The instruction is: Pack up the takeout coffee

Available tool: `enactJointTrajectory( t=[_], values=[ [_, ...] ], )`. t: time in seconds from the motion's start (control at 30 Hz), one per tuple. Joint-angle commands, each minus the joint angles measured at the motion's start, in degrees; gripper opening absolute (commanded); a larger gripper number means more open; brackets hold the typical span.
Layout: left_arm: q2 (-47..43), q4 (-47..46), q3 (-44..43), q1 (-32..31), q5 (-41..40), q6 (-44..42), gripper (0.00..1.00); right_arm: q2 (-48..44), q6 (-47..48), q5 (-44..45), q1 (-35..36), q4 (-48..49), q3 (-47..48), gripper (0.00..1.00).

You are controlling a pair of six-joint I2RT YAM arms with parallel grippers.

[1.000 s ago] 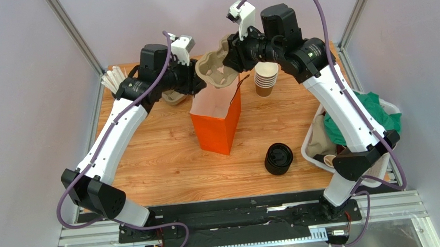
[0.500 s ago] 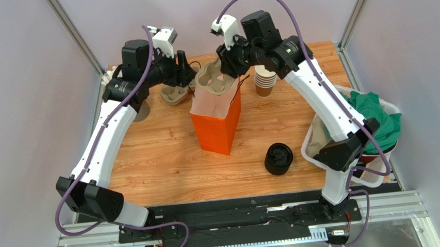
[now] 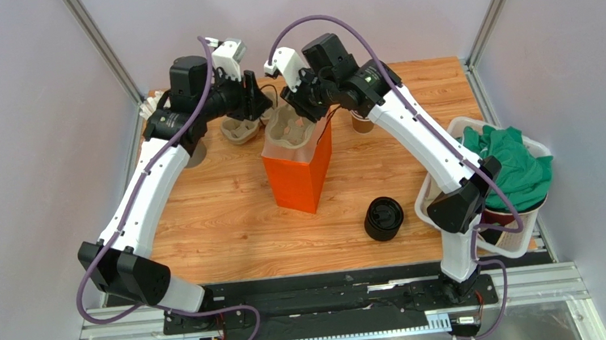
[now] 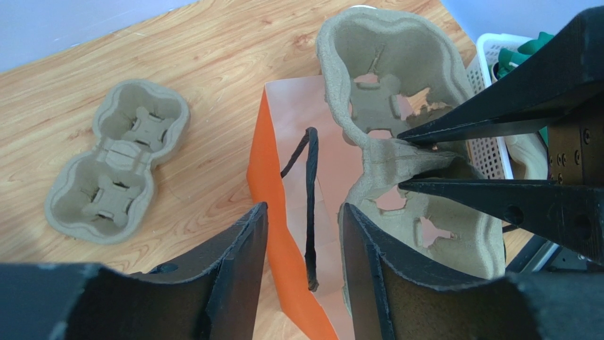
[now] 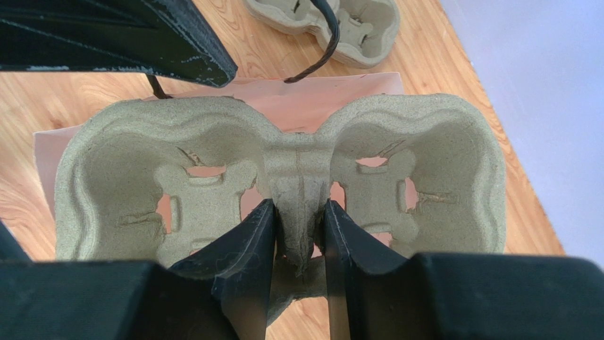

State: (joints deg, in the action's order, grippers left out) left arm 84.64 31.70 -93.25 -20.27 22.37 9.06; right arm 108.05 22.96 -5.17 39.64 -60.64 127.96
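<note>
My right gripper point(image 5: 298, 212) is shut on the centre ridge of a grey pulp two-cup carrier point(image 5: 432, 142). It holds the carrier tilted over the open mouth of the orange paper bag point(image 3: 299, 177), as the top view shows point(image 3: 285, 129). My left gripper point(image 4: 301, 209) is open, hovering just above the bag's left rim point(image 4: 264, 177) and its black cord handle point(image 4: 310, 205). It sits at the back left of the bag in the top view point(image 3: 254, 98). A brown cup with a black lid on it does not show in any view.
A second pulp carrier point(image 3: 242, 128) lies on the table behind the bag. A pile of black lids point(image 3: 384, 218) stands front right. A stack of brown cups point(image 3: 361, 122) is mostly hidden behind my right arm. A white basket point(image 3: 457, 127) with green cloth point(image 3: 512, 165) is at the right edge.
My right gripper has carried the carrier left and down onto the bag's mouth. My left gripper let go at the bag and carrier edge, rose and drew back.
</note>
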Motion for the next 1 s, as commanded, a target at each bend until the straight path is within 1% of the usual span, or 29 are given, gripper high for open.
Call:
enactJointTrajectory(
  t=[0.0, 0.13, 0.3, 0.37, 0.67, 0.7, 0.97],
  values=[
    [-1.9, -2.5, 0.5, 0.1, -0.6, 0.9, 0.50, -1.3, 3.8, 4.5, 1.6, 2.1, -1.7, 0.32],
    [-1.8, -2.5, 0.7, 0.1, -1.7, 1.0, 0.45, -3.2, 5.1, 7.3, 2.9, 4.7, -6.1, 0.32],
    [-1.6, -2.7, 1.0, 0.1, -3.0, 1.4, 0.41, -3.0, 5.3, 7.6, 4.1, 5.0, -7.7, 0.32],
    [-1.8, -2.7, 1.3, 0.1, -3.8, 1.3, 0.37, -2.8, 5.3, 7.7, 4.3, 5.1, -8.0, 0.32],
    [-2.0, -2.5, 1.5, 0.1, -5.0, 1.5, 0.29, -2.3, 4.1, 6.0, 4.3, 5.3, -8.3, 0.32],
    [-1.9, -2.5, 1.4, 0.1, -4.8, 1.5, 0.28, -2.1, 3.9, 4.1, 4.3, 5.3, -8.3, 0.32],
    [-2.4, -2.3, 1.6, 0.1, -3.8, 1.9, 0.27, -2.3, 2.9, 2.5, 4.2, 8.4, -11.6, 0.31]
  ],
)
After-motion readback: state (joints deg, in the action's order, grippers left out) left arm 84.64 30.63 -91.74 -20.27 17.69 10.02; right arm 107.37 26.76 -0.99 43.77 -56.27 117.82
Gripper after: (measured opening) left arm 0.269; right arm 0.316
